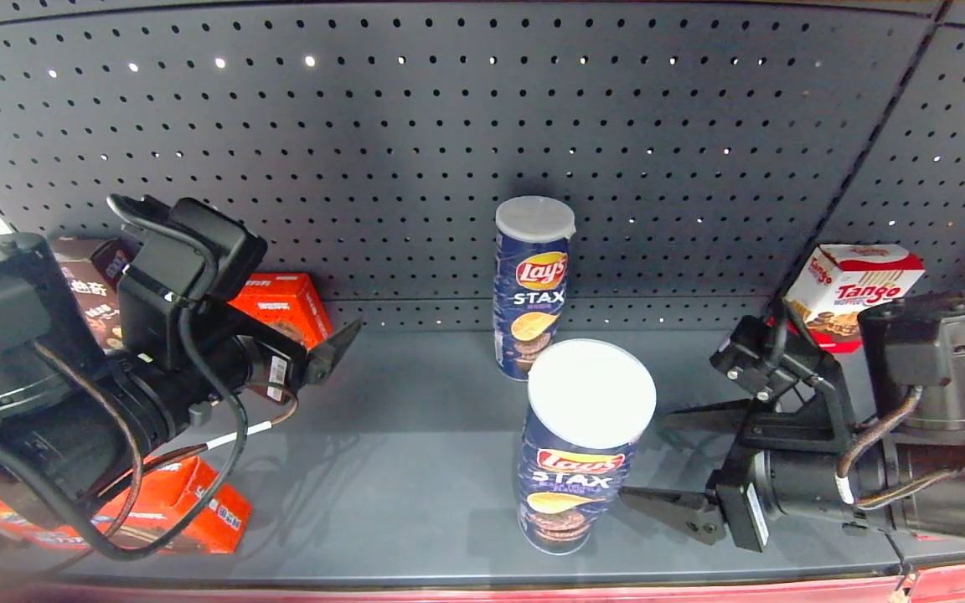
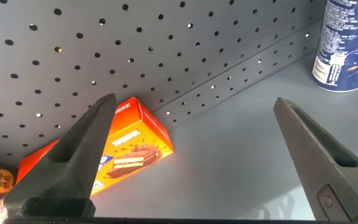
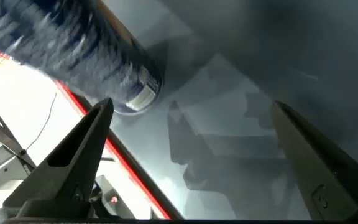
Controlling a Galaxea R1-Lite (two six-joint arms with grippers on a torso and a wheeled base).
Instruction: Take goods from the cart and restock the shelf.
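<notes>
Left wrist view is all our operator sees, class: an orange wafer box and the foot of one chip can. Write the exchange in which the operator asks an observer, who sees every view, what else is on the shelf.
Operator: Is that chip can the only one?
Observer: No. In front of the rear chip can, a second chip can stands upright, nearer the front of the shelf.
Operator: Where is the right gripper?
Observer: The right gripper is open, just to the right of the second chip can.
</notes>
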